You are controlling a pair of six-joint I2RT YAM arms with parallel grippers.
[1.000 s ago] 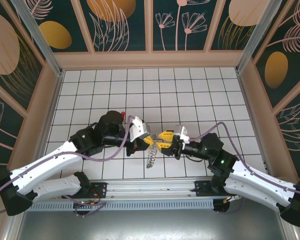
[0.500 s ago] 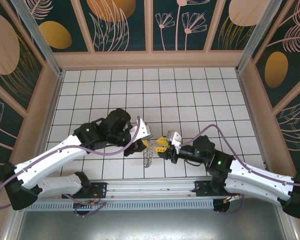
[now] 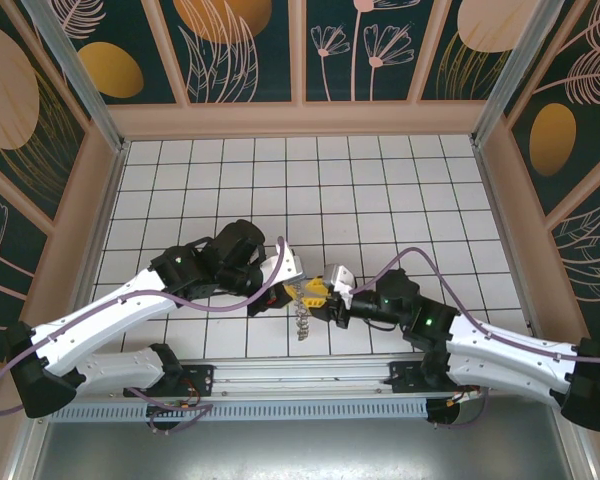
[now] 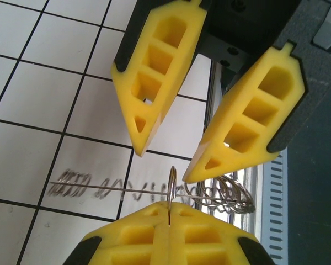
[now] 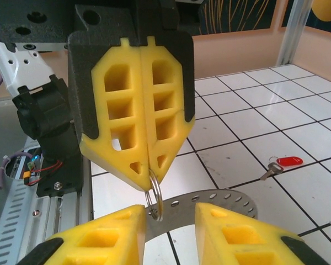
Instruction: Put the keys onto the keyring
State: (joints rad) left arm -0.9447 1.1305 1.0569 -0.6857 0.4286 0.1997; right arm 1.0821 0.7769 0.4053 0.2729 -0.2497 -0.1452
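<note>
Two grippers: both are meeting tip to tip, high over the near part of the desk [image 3: 380, 200].
Left gripper [image 5: 149, 170]: its fingers are pressing together, clamping the keyring [image 5: 154, 194] by its upper edge, so the thin ring is hanging below the tips.
Right gripper [image 5: 170, 214]: its fingers are standing apart and holding nothing, with the ring hanging in the gap between them.
Red key [image 5: 281, 163]: it is lying flat on the desk, well apart from both grippers and untouched.
Grey band [image 5: 220, 202]: a curved strip with small holes is showing beneath the ring. Whether it is joined to the ring cannot be told.
Step in hand: the ring is being held up and steadied. The key is not yet on it, so the task looks to be at an early stage.
Next move: by this judgement, the free gripper is needing to close on the ring, and the left gripper is then needing to open and let go. The thin ring may be twisting in the clamp when pushed.
</note>
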